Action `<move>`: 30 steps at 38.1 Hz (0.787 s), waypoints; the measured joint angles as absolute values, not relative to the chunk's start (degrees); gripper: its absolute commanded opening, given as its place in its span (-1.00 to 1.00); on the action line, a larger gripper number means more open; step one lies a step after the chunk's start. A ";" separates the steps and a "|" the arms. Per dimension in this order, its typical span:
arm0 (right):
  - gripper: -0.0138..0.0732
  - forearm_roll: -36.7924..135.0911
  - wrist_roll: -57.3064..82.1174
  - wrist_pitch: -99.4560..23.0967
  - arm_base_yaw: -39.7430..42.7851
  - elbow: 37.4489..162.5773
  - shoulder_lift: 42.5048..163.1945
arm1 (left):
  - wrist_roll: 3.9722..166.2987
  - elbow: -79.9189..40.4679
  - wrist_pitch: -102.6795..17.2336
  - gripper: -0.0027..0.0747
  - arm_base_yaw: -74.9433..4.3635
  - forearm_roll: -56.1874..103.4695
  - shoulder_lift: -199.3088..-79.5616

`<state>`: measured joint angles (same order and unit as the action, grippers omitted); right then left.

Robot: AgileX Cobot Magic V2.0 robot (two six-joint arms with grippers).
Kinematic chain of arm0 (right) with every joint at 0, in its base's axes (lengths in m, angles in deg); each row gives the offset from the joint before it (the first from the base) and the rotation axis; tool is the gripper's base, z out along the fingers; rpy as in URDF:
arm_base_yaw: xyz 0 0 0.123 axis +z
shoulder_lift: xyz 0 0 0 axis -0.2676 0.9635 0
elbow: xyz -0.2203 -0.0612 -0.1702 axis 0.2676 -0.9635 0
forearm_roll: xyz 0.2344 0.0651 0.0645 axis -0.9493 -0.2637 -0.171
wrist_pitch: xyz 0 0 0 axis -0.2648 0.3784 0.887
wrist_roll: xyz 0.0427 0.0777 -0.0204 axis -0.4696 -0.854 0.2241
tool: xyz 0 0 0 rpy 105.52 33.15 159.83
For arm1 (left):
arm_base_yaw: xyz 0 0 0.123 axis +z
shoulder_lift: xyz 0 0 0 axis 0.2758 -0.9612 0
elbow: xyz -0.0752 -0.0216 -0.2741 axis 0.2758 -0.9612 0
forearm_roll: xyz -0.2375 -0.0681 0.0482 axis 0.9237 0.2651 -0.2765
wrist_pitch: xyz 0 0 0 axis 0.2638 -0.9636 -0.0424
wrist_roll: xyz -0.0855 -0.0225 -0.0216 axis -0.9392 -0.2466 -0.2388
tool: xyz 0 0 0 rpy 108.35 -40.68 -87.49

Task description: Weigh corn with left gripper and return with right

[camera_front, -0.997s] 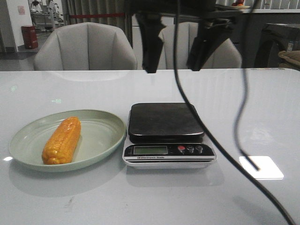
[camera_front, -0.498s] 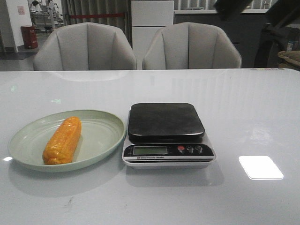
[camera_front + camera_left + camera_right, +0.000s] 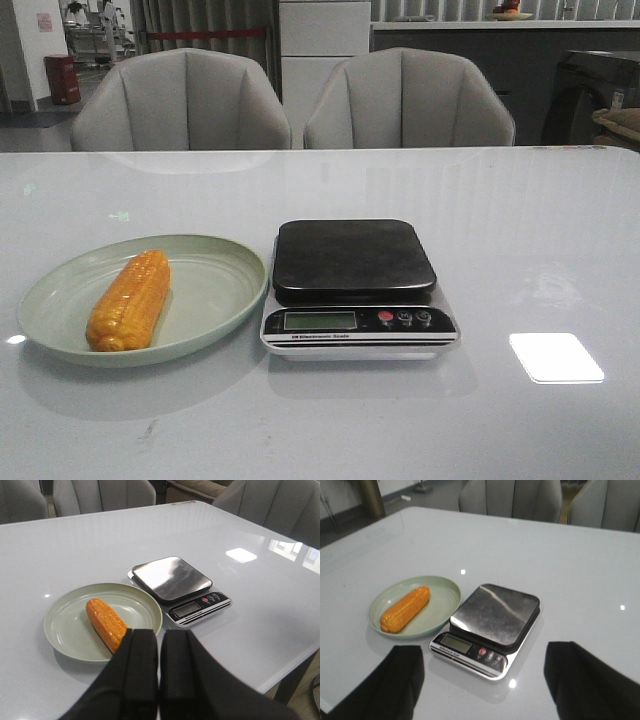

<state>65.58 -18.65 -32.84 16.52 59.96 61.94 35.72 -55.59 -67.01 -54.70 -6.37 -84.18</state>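
Corn (image 3: 129,301) lying in plate (image 3: 215,296) left of scale (image 3: 355,285) (platform bare); left gripper (image 3: 159,672) fingers pressed together, holding nothing; right gripper (image 3: 485,680) fingers spread wide, holding nothing.

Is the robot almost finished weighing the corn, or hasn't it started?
I can't tell. The corn lies on the green plate, and the scale has nothing on it. Nothing is in hand: the left gripper is shut and empty above the table, and the right gripper is open and empty.
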 measured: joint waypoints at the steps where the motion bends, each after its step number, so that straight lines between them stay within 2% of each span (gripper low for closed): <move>1: 0.69 65.69 -18.67 -34.78 16.52 58.46 60.09 | 35.72 -55.59 -67.01 -0.61 -54.70 -6.37 -84.18; 8: 0.68 65.93 -18.67 -45.35 16.52 51.51 55.45 | 35.72 -55.59 -67.01 -0.61 -54.70 -6.37 -84.18; 10: 0.61 65.96 -18.67 -47.19 16.52 49.72 55.35 | 35.72 -55.59 -67.01 -0.61 -54.70 -6.37 -84.18; 12: 0.34 66.06 -18.67 -48.07 16.52 48.64 55.35 | 35.72 -55.59 -67.01 -0.61 -54.70 -6.37 -84.18; 15: -0.36 66.05 -18.67 -48.63 16.52 47.91 55.35 | 35.72 -55.59 -67.01 -0.61 -54.70 -6.37 -84.18; 16: -0.41 66.05 -18.67 -48.62 16.52 47.77 55.35 | 35.72 -55.59 -67.01 -0.61 -54.70 -6.37 -84.18; 19: -0.29 66.05 -18.67 -48.65 16.52 47.54 55.35 | 35.72 -55.68 -67.01 -0.61 -54.70 -6.37 -84.18; 30: -0.30 66.05 -18.67 -48.95 16.52 47.45 55.35 | 35.72 -55.68 -67.01 -0.61 -54.70 -6.37 -84.18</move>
